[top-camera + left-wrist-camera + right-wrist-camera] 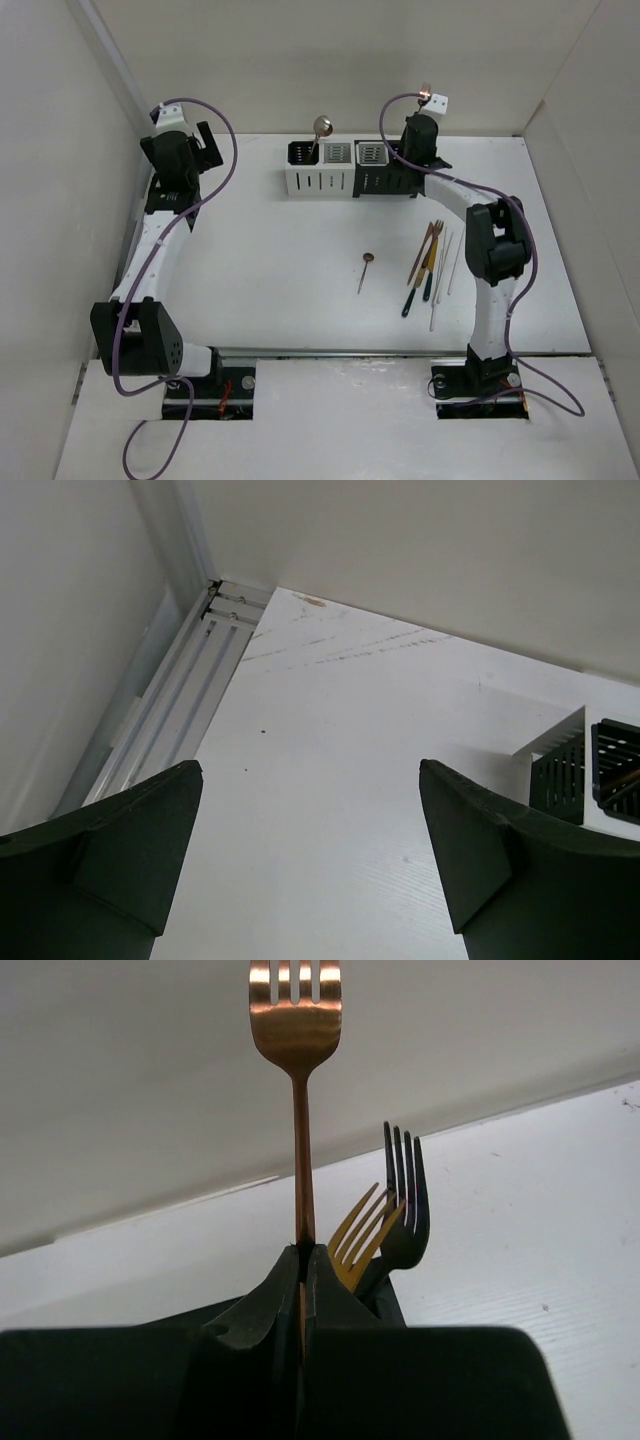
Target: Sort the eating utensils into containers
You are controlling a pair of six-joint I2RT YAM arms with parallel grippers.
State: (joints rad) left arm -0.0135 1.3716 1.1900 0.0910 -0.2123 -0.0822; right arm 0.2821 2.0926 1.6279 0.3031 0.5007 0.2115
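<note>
partly hidden: lower handle of slim polished copper fork (pixel 295 1020), pinched tight in the narrow black jaws of the right gripper (pixel 302 1260). stands upright, tines up, over the right end of the row of slotted white and black square holders (pixel 350 170). behind, glimpsed only as heads: gold fork (pixel 362 1235), matte black fork (pixel 405 1200). at the left gripper (pixel 310 850), gapes wide

A white table (pixel 260 290) sits boxed in by plain white walls (pixel 300 60), a metal rail (pixel 175 712) lining its left edge, faint scuff marks (pixel 340 648) near the far corner.
</note>
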